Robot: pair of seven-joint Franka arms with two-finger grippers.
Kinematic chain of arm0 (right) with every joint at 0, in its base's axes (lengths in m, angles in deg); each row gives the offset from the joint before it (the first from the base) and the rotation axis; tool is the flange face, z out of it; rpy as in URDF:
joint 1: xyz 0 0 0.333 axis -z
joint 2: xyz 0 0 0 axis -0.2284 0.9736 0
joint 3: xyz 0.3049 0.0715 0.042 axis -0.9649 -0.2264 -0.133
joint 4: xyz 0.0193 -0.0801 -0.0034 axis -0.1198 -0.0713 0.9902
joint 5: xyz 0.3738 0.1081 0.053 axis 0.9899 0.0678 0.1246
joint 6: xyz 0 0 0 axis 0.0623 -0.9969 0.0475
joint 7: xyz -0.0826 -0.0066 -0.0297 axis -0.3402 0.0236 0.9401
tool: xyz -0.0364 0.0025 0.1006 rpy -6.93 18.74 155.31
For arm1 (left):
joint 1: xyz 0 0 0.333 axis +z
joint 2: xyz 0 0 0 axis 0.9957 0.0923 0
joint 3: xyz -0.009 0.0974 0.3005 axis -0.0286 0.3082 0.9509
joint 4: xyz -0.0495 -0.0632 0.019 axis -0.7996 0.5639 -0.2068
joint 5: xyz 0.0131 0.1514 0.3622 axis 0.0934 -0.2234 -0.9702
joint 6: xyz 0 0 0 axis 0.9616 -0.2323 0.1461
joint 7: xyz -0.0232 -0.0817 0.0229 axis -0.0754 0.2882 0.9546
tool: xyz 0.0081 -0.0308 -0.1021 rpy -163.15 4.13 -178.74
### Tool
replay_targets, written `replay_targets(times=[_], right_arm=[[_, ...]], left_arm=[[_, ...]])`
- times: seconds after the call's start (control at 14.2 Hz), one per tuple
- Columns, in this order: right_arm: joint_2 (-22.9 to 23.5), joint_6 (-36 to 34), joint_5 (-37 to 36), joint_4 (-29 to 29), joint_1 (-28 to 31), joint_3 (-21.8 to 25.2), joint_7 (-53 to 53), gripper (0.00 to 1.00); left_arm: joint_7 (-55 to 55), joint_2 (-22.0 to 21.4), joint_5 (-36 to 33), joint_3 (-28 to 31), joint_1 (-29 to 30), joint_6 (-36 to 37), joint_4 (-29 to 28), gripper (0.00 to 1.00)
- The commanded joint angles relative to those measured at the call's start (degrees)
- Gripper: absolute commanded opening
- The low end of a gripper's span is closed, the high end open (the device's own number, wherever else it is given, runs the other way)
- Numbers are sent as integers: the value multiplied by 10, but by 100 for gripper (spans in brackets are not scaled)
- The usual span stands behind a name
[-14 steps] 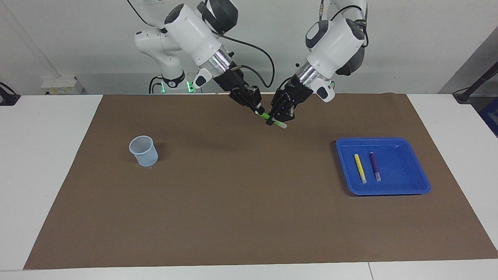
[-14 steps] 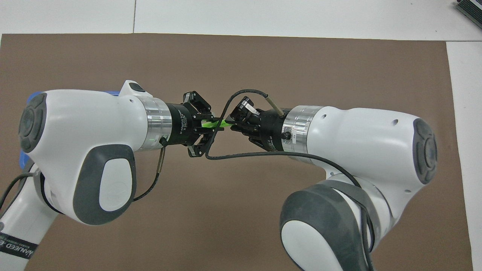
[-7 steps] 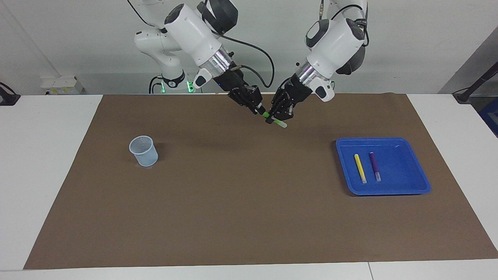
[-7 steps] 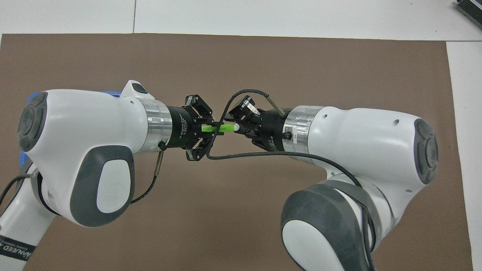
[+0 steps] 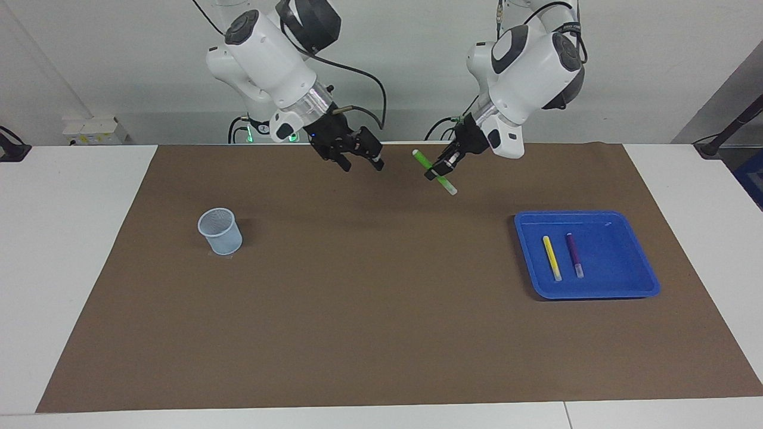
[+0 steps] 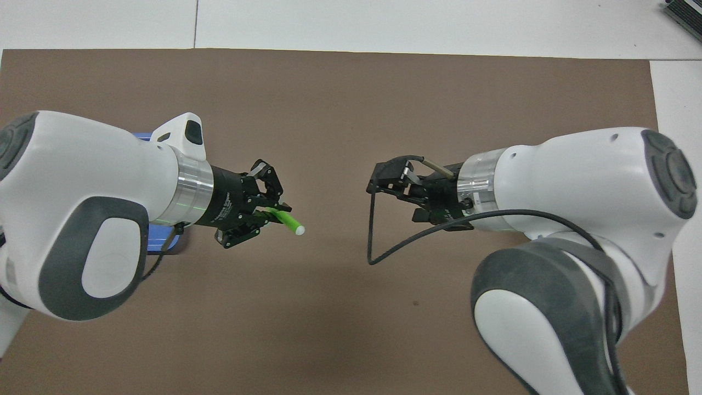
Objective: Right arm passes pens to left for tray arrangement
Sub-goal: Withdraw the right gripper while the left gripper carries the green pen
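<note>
Left gripper [image 5: 440, 171] up in the air over the brown mat [image 5: 381, 333], toward the robots' edge of it, fingers clamped on the green pen [image 5: 434, 172] near its middle. Pen tilted in that grip, green end pointing up and toward the right gripper [image 5: 360, 162], pale end pointing down and toward the tray [image 5: 638, 262]. In the overhead view, same pen [image 6: 285, 220] sticking out from between the left gripper's [image 6: 267, 213] fingertips, its white tip aimed at the gap between the two grippers. Right gripper [image 6: 377, 184] also raised over the mat, well apart from the pen, jaws spread wide, nothing between them; bare mat showing between the two grippers in both views. Blue tray flat on the mat toward the left arm's end of the table, farther from the robots than the left gripper, well apart from it. Inside the tray, the yellow pen [image 5: 551, 257] and the purple pen [image 5: 574, 254] side by side, near each other but not touching, pale ends pointing away from the robots. Pale mesh cup [image 5: 220, 230] upright on the mat toward the right arm's end of the table, farther from the robots than the right gripper, well apart from it. In the overhead view, only a sliver of the tray [image 6: 143, 136] peeking out from under the left arm.
</note>
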Motion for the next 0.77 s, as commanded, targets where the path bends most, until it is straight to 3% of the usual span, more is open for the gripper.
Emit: replay_targets(times=[0.0, 0.35, 0.7], right_arm=[[-23, -96, -59, -5, 56, -4, -97, 100], [-30, -172, -144, -5, 123, -4, -142, 100], [-30, -176, -155, -3, 157, -5, -165, 100]], left_arm=[[-183, -26, -52, -1, 58, 68, -18, 0], [-461, -28, -200, -1, 147, 111, -21, 0], [-650, 4, -296, -1, 225, 42, -41, 0]])
